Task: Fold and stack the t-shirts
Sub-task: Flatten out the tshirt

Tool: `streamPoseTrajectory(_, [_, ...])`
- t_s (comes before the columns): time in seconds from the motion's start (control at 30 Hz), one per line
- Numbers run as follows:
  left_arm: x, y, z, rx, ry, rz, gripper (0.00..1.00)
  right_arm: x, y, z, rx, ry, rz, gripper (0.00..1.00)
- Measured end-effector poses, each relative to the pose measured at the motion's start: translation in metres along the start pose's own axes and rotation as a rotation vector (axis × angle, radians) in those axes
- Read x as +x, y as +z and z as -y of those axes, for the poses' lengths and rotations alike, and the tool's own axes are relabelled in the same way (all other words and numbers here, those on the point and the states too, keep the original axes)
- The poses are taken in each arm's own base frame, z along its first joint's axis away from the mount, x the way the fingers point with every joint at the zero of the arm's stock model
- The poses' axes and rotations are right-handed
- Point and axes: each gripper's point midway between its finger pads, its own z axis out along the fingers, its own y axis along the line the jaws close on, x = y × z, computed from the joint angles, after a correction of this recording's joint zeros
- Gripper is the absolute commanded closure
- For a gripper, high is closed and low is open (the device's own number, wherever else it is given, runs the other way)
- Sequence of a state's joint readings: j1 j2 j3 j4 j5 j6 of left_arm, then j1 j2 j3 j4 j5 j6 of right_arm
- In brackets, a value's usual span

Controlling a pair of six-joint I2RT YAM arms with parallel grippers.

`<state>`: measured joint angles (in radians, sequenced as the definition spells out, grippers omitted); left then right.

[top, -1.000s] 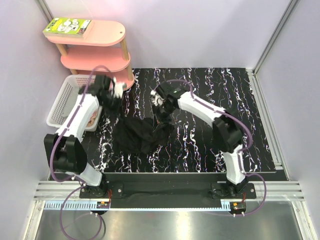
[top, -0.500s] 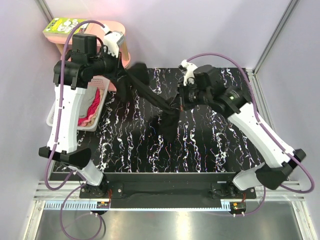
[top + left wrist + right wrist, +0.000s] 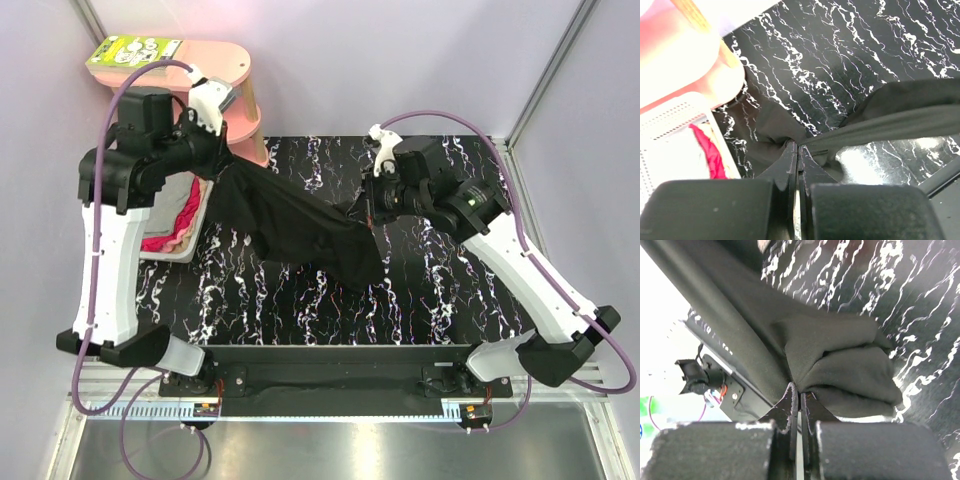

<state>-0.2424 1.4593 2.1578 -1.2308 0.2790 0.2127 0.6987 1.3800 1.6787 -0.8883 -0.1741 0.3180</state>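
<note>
A large black t-shirt (image 3: 300,225) hangs stretched in the air above the marbled black table (image 3: 450,290), held between both arms. My left gripper (image 3: 222,172) is shut on its left end, near the pink shelf. My right gripper (image 3: 370,215) is shut on its right end, over the middle of the table. In the left wrist view the fingertips (image 3: 798,146) pinch bunched black cloth (image 3: 900,120). The right wrist view shows the jaws (image 3: 800,387) closed on a thick fold of the same shirt (image 3: 840,355). Its print is hidden. A red and pink t-shirt (image 3: 170,225) lies in the basket.
The white lattice basket (image 3: 165,252) stands at the table's left edge, partly behind my left arm. A pink tiered shelf (image 3: 235,70) with a green book (image 3: 135,52) on top stands at the back left. Pale lilac walls close in the table's sides.
Both arms rose from the table and spread apart. The black t-shirt went from a heap on the table to a stretched span in the air, and it now hangs wider.
</note>
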Motion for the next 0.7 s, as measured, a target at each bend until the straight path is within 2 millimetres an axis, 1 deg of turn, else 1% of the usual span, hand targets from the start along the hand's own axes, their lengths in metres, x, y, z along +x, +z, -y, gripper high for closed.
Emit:
streamPoseTrajectory(0.13, [-0.003, -0.018, -0.001, -0.031, 0.040, 0.027, 1.00, -0.019, -0.012, -0.002, 0.017, -0.021, 0.063, 1.00])
streamPoseTrajectory(0.2, [-0.007, -0.022, -0.004, -0.052, 0.050, 0.040, 1.00, -0.024, -0.017, -0.002, 0.026, -0.030, 0.086, 1.00])
streamPoseTrajectory(0.3, [-0.013, -0.027, -0.009, -0.096, 0.054, 0.061, 1.00, -0.025, -0.022, -0.004, 0.015, -0.035, 0.093, 1.00])
streamPoseTrajectory(0.4, [-0.019, -0.029, -0.018, -0.152, 0.052, 0.084, 1.00, -0.017, -0.018, -0.011, -0.029, -0.031, 0.062, 1.00])
streamPoseTrajectory(0.5, [-0.029, -0.030, -0.027, -0.203, 0.038, 0.107, 1.00, -0.003, -0.006, -0.021, -0.105, -0.023, -0.014, 1.00])
streamPoseTrajectory(0.53, [-0.035, -0.030, -0.030, -0.216, 0.033, 0.123, 1.00, 0.002, -0.001, -0.024, -0.130, -0.021, -0.042, 1.00])
streamPoseTrajectory(0.6, [-0.051, -0.029, -0.033, -0.230, 0.022, 0.161, 1.00, 0.013, 0.015, -0.036, -0.203, -0.014, -0.116, 1.00])
streamPoseTrajectory(0.7, [-0.075, -0.019, -0.035, -0.230, 0.010, 0.208, 1.00, 0.026, 0.044, -0.055, -0.285, -0.020, -0.224, 1.00])
